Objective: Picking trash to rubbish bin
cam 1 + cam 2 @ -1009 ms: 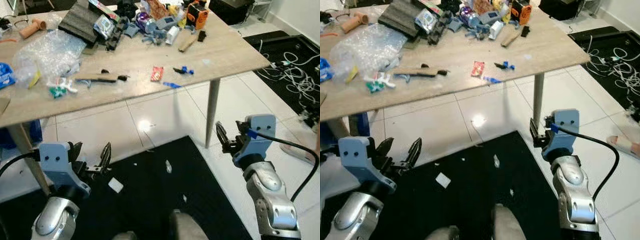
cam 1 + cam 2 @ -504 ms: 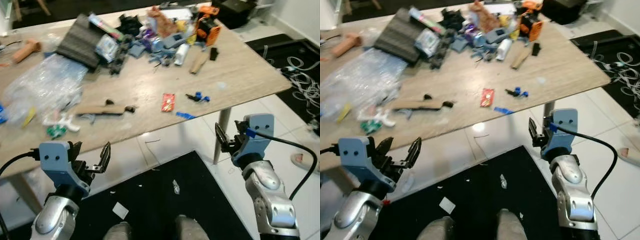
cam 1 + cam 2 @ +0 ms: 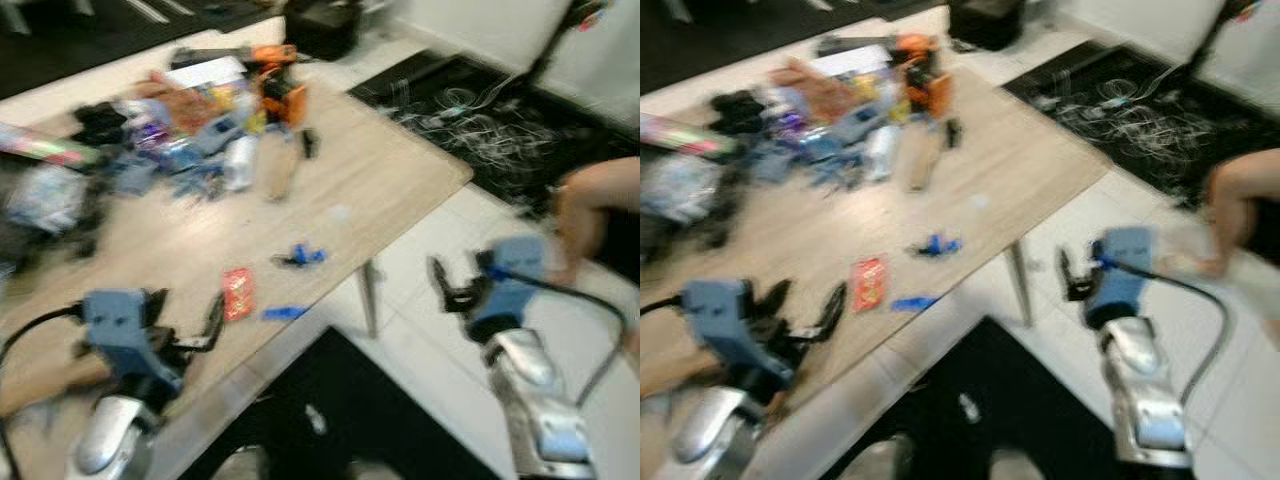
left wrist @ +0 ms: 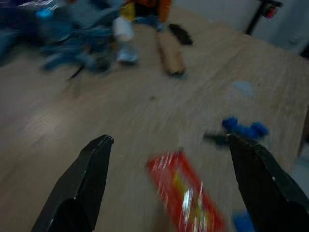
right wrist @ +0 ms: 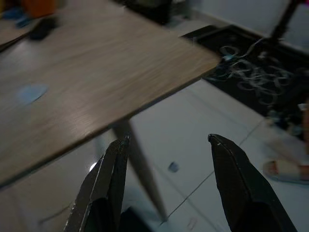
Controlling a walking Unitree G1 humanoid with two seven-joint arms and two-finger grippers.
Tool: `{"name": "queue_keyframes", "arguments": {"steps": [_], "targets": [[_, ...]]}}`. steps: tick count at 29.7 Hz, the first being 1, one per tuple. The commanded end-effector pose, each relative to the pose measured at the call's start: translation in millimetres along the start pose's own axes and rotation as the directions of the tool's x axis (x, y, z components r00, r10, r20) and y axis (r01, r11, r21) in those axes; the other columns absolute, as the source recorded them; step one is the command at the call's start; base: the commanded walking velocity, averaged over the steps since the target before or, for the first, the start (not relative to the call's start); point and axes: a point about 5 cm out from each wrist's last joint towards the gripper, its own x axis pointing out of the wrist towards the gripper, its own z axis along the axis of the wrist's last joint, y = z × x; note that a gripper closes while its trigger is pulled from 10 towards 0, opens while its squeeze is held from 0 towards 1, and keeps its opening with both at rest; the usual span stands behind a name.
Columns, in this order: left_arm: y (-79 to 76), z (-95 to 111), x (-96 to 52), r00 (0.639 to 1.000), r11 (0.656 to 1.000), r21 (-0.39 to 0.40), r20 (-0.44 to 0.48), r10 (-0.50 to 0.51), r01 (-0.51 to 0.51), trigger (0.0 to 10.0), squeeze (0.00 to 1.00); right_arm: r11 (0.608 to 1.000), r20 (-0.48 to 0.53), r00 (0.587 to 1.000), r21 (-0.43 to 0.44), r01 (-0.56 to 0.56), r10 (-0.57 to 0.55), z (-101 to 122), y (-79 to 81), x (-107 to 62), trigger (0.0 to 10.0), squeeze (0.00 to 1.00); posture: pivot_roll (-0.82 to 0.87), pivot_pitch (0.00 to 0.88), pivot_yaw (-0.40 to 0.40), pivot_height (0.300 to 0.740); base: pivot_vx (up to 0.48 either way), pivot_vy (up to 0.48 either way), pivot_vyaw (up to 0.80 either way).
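Your view has swung and closed in since half second ago: left pincer (image 4: 169, 188) now over wooden table (image 3: 400, 180), wide open, empty, flat red foil wrapper (image 4: 186, 191) between its fingers. Right pincer (image 5: 169, 145) open, empty, off table edge. Grasp next, likely.

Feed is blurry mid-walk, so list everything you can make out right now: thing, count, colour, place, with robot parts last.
table: one, light wood, ahead.
red wrapper: one, red, near table edge, ahead of the left gripper.
blue bits: a few, blue, beside the wrapper.
clutter pile: many, mixed colours, far side of the table.
orange item: one, orange, in the pile.
cables: tangle, pale, on the black mat beyond the table.
person's leg: one, at right.
left gripper: open, over the table.
right gripper: open, off the table corner.
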Motion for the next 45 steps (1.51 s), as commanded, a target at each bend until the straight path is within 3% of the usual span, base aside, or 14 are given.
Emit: {"name": "queue_keyframes", "arguments": {"steps": [1, 9, 16, 21, 29, 33, 34, 36, 45], "targets": [[0.6, -5, -2.3, 1.0, 1.0, 0.002, -0.023, 0.006, -0.006, 10.0, 0.0, 1.0, 0.003, 1.0, -0.003, 0.002, -0.002, 0, -2.3, -1.1, 10.0, 0.0, -0.16, 0.095, 0.027, 0.74, 0.48, 0.0, 0.0], [0.3, -3, -2.3, 1.0, 1.0, -0.014, -0.008, 0.004, -0.004, 10.0, 0.0, 1.0, 0.005, 1.0, -0.005, 0.0, 0.0, 0, -2.4, -0.9, 10.0, 0.0, -0.16, 0.098, 0.025, 0.74, 0.459, 0.0, 0.0], [1.6, -2, -3.9, 1.0, 1.0, -0.027, -0.003, 0.013, -0.013, 10.0, 0.0, 0.997, -0.005, 0.997, 0.001, -0.08, 0.08, 5, -0.5, 5.5, 10.0, 0.0, -0.15, 0.097, 0.027, 0.74, 0.0, 0.0, 0.0], [1.7, -2, -4.3, 1.0, 0.999, -0.032, -0.004, 0.011, -0.011, 10.0, 0.0, 0.996, 0.016, 0.996, -0.014, -0.083, 0.083, 12, -2.9, 15.8, 10.0, 0.0, -0.14, 0.097, 0.029, 0.74, 0.0, 0.0, 0.0], [1.7, -2, -4.3, 1.0, 0.999, -0.032, -0.004, 0.011, -0.011, 10.0, 0.0, 0.996, 0.016, 0.996, -0.014, -0.083, 0.083, 12, -2.9, 15.8, 10.0, 0.0, -0.14, 0.097, 0.029, 0.74, 0.0, 0.0, 0.0], [-0.2, -3, -3.6, 1.0, 0.998, -0.06, -0.015, -0.01, 0.009, 10.0, 0.0, 0.999, 0.012, 1.0, -0.026, -0.021, 0.021, 16, -10.2, 41.8, 10.0, 0.0, -0.13, 0.092, 0.024, 0.74, 0.0, 0.0, 0.0], [-0.2, -3, -3.6, 1.0, 0.998, -0.06, -0.015, -0.01, 0.009, 10.0, 0.0, 0.999, 0.012, 1.0, -0.026, -0.021, 0.021, 16, -10.2, 41.8, 10.0, 0.0, -0.13, 0.092, 0.024, 0.74, 0.0, 0.0, 0.0], [0.4, -3, -2.9, 1.0, 0.998, -0.063, -0.01, 0.008, -0.009, 10.0, 0.0, 0.996, 0.015, 0.996, -0.019, -0.09, 0.091, 19, 2.4, 53.5, 10.0, 0.0, -0.12, 0.085, 0.014, 0.74, 0.0, 0.0, 0.0], [1.3, -5, -0.5, 0.999, 0.996, -0.079, -0.027, 0.024, -0.027, 10.0, 0.0, 0.98, 0.024, 0.98, 0.02, -0.196, 0.196, 18, 25.8, 57.1, 10.0, 0.0, -0.11, 0.07, 0.0, 0.74, 0.0, 0.0, 0.0]]}}
